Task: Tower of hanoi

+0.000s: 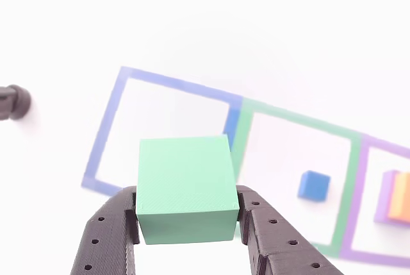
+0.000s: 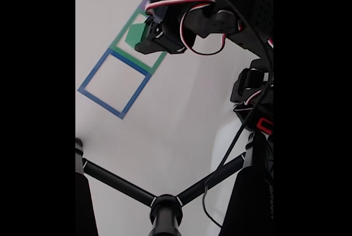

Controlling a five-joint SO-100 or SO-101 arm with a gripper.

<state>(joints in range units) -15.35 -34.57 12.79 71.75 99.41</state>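
Other view, riding on the arm, showed the gripper (image 1: 186, 224) pinching a green cube (image 1: 186, 188) between its black fingers (image 1: 106, 236), raised over the blue square outline (image 1: 109, 121); a small blue cube (image 1: 314, 185) sat inside the green square outline (image 1: 349, 172). Fixed view showed the arm (image 2: 231, 10) above the green outline, the cube (image 2: 135, 33) a green patch beneath it.

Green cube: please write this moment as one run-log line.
claw: shut on green cube | cube: lifted, over blue square | blue cube: in green square | orange block: in purple square
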